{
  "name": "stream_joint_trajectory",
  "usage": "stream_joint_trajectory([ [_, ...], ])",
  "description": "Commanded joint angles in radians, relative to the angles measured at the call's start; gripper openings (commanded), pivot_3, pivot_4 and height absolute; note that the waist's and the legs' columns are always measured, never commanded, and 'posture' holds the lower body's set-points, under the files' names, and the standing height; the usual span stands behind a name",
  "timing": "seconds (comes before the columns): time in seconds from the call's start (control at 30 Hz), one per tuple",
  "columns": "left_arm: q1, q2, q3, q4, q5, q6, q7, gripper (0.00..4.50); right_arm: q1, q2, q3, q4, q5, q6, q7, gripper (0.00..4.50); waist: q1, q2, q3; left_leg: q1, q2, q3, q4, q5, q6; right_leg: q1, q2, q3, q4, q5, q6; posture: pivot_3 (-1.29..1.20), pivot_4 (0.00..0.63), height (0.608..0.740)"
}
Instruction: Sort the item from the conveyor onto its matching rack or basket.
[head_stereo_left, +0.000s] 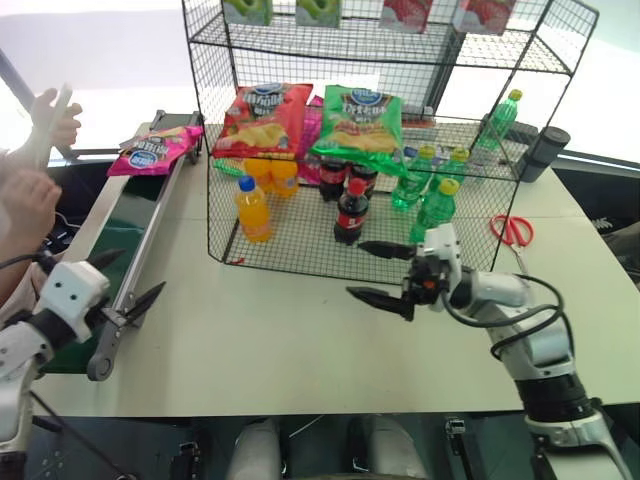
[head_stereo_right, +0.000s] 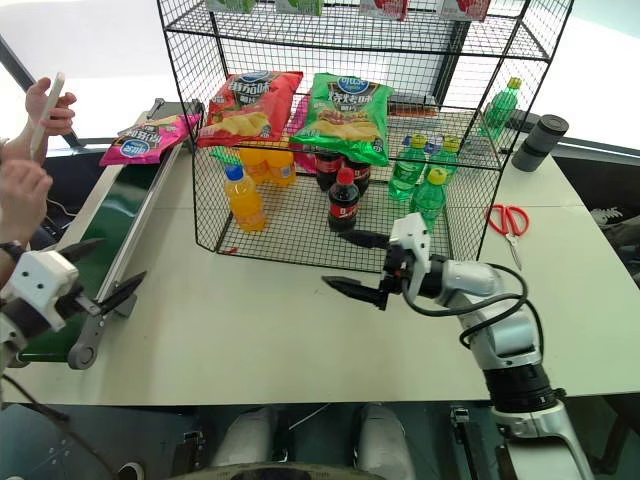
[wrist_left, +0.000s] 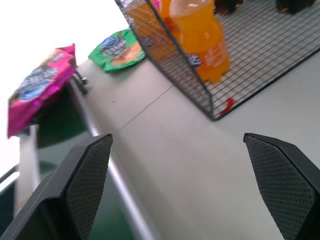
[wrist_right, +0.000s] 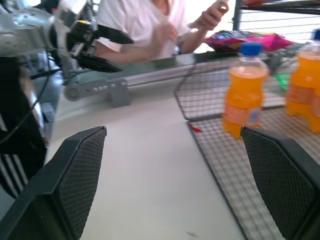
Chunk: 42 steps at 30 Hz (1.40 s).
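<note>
Lying at the conveyor's far end, the pink bag waits beyond the spread left gripper. Right gripper, also spread, hovers before the rack. Left wrist view: approach along the belt and pinch the bag's near edge.

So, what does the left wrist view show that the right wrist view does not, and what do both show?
Left wrist view alone: a green chip bag lying on the table beside the rack. Right wrist view alone: a person behind the conveyor, and the open left end effector. Both show the pink chip bag on the conveyor, an orange drink bottle in the rack, and the table.
</note>
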Motion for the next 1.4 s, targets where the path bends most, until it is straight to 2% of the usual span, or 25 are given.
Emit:
stream_joint_trajectory([
  [0.03, 0.041, 0.035, 0.066, 0.037, 0.048, -0.101, 0.015, 4.50, -0.017, 0.046, 0.028, -0.008, -0.001, -0.039, 0.010, 4.47, -0.001, 0.000, 0.000, 0.000, 0.000, 0.000, 0.000, 0.000, 0.000, 0.000, 0.000, 0.000, 0.000, 0.000, 0.000, 0.00, 0.150, 0.738],
  [0.3, 0.168, 0.088, 0.122, 0.108, 0.242, -0.321, 0.120, 4.50, -0.056, 0.113, 0.069, 0.045, -0.026, -0.077, 0.016, 4.47, -0.014, 0.003, 0.002, 0.000, 0.000, 0.001, 0.000, 0.000, 0.000, -0.004, 0.000, 0.000, 0.000, 0.000, 0.000, 0.00, 0.150, 0.738],
  [0.63, 0.261, 0.132, 0.228, 0.195, 0.434, -0.481, 0.327, 4.50, -0.051, 0.087, 0.078, 0.096, -0.084, -0.178, 0.066, 4.47, -0.020, 0.003, 0.002, 0.000, 0.001, 0.001, -0.001, 0.000, 0.000, -0.005, -0.001, 0.000, 0.001, 0.000, 0.000, 0.00, 0.150, 0.738],
  [0.9, 0.286, 0.148, 0.231, 0.238, 0.543, -0.478, 0.469, 4.50, -0.068, 0.093, 0.085, 0.107, -0.099, -0.180, 0.065, 4.47, -0.019, 0.003, 0.002, 0.000, 0.001, 0.002, -0.001, -0.001, 0.001, -0.006, -0.001, 0.000, 0.001, 0.000, 0.000, 0.00, 0.150, 0.738],
  [1.4, 0.237, 0.153, 0.129, 0.264, 0.572, -0.445, 0.549, 4.50, -0.058, 0.086, 0.086, 0.079, -0.121, -0.173, 0.039, 4.47, -0.020, 0.002, 0.001, 0.000, 0.001, 0.004, -0.001, -0.001, 0.001, -0.008, -0.004, 0.000, 0.004, 0.000, 0.000, 0.00, 0.150, 0.738],
])
